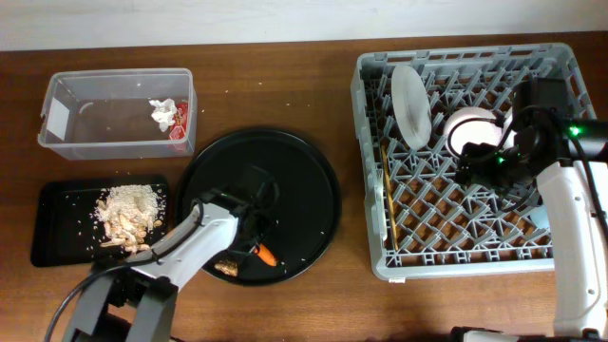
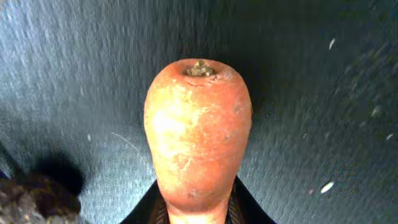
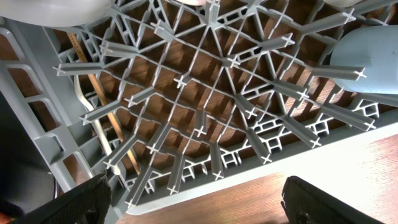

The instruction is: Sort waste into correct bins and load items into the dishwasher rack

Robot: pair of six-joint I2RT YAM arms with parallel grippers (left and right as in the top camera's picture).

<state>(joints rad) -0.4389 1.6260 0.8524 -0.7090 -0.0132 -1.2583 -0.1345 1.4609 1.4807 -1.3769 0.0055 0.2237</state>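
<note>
Looking through the left wrist camera, I see the carrot (image 2: 198,137) filling the view. Its long axis runs straight out from the left hand (image 1: 255,251), blunt stem end farthest away, thin end tucked between the two fingers (image 2: 146,214). I judge the hand closed on that thin end (only the finger ends show, at the bottom edge, one either side). From overhead the carrot sits over the edge of the round tray (image 1: 304,180) closest to the arm's base, pointing right, away from the arm. I cannot tell whether it is lifted or resting on the tray. The shallow black tray (image 1: 57,223) holding the rice (image 1: 128,204) lies to the hand's left on the worktop (image 1: 285,85), just beside the round tray, so I judge the next move is a carry leftward. The right hand (image 3: 196,190) hangs wide open and empty over the rack (image 1: 369,161), well apart from the carrot, so the left arm is the nearer one.
</note>
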